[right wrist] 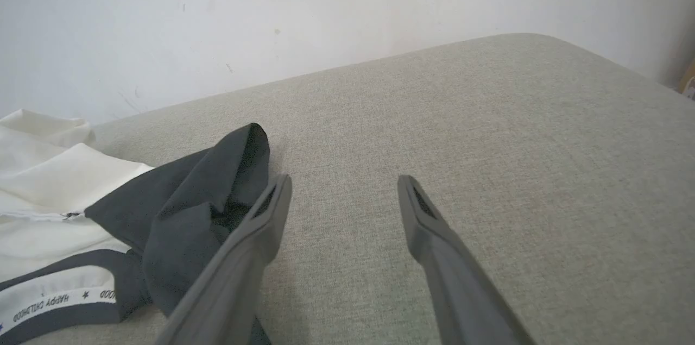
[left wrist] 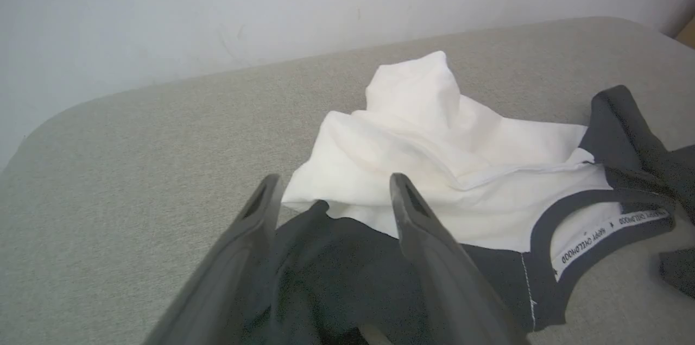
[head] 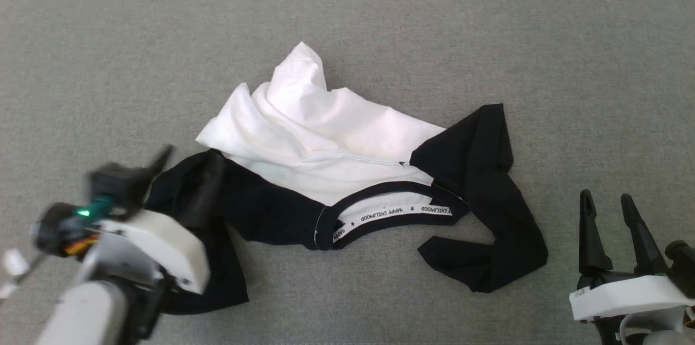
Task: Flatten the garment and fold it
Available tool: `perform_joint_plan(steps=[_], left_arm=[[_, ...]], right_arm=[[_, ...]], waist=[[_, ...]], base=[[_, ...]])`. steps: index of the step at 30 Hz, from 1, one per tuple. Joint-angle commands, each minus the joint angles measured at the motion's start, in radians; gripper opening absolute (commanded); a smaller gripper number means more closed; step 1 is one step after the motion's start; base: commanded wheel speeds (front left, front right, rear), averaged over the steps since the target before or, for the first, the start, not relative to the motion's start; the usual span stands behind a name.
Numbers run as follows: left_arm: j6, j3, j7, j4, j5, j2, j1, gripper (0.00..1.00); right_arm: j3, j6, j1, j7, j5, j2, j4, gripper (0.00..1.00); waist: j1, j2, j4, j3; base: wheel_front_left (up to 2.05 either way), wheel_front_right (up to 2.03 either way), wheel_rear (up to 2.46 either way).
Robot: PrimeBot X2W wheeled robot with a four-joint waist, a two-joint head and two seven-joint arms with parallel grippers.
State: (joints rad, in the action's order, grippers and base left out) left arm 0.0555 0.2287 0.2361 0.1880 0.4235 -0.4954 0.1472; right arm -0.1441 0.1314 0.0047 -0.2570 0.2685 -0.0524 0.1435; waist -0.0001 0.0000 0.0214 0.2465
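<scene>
Flattening step in hand: the garment [head: 326,133] lies crumpled mid-pad, nothing folded yet.

The white body is heaped toward the far side, the collar [head: 391,212] is nearest the robot, and a black sleeve twists out at each side. The left gripper [left wrist: 331,187] is over the left sleeve [head: 244,209], fingers apart, with cloth under and between them; it looks unpinched, though the head view is blurred there. The right gripper [head: 606,198] hovers over bare pad [head: 488,35] just beside the right sleeve [head: 488,198], fingers apart and empty. Next move, as I judge it: pinch a sleeve or hem on each side and draw outward. There is open pad all round; the wall [left wrist: 217,8] borders the far edge.
</scene>
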Motion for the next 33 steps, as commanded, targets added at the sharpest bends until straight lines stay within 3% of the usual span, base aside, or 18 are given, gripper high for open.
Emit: perform_joint_plan(steps=[1, 5, 12, 27, 28, 29, 33], left_arm=[[0.003, 0.012, 0.005, 0.000, -0.010, 0.008, 0.006, 1.00], [-0.017, 0.109, 0.032, -0.054, -0.063, 0.048, 0.078, 1.00], [-0.080, 0.229, 0.026, -0.273, -0.125, 0.117, 0.227, 1.00], [-0.109, 0.304, -0.002, -0.577, -0.194, 0.145, 0.368, 1.00], [-0.111, 0.306, -0.006, -0.584, -0.192, 0.147, 0.371, 0.36], [-0.115, 0.308, -0.014, -0.588, -0.191, 0.147, 0.375, 0.00], [-0.114, 0.307, -0.055, -0.588, -0.196, 0.142, 0.396, 0.00]], right_arm=[[0.003, -0.001, -0.004, -0.005, 0.009, 0.002, 0.001, 1.00], [0.016, -0.001, -0.007, -0.005, 0.009, 0.002, 0.006, 1.00], [0.023, -0.001, -0.018, -0.005, -0.003, 0.002, 0.006, 1.00], [0.028, -0.001, -0.018, -0.005, 0.002, 0.002, 0.007, 1.00], [0.027, -0.001, -0.018, -0.005, 0.003, 0.002, 0.007, 1.00], [0.026, -0.001, -0.017, -0.005, 0.004, 0.002, 0.007, 1.00], [0.022, -0.001, -0.014, -0.005, 0.007, 0.002, 0.008, 1.00]], waist=[[0.0001, 0.0000, 0.003, 0.000], [0.0001, 0.0000, 0.007, 0.005], [0.0001, 0.0000, -0.012, 0.018], [0.0001, 0.0000, -0.053, 0.020], [0.0001, 0.0000, -0.053, 0.019], [0.0001, 0.0000, -0.053, 0.017], [0.0001, 0.0000, -0.051, 0.010]], base=[[0.00, 0.00, 0.00], [0.00, 0.00, 0.00], [0.00, 0.00, 0.00], [0.00, 0.00, 0.00], [0.00, 0.00, 0.00], [0.00, 0.00, 0.00], [0.00, 0.00, 0.00]])
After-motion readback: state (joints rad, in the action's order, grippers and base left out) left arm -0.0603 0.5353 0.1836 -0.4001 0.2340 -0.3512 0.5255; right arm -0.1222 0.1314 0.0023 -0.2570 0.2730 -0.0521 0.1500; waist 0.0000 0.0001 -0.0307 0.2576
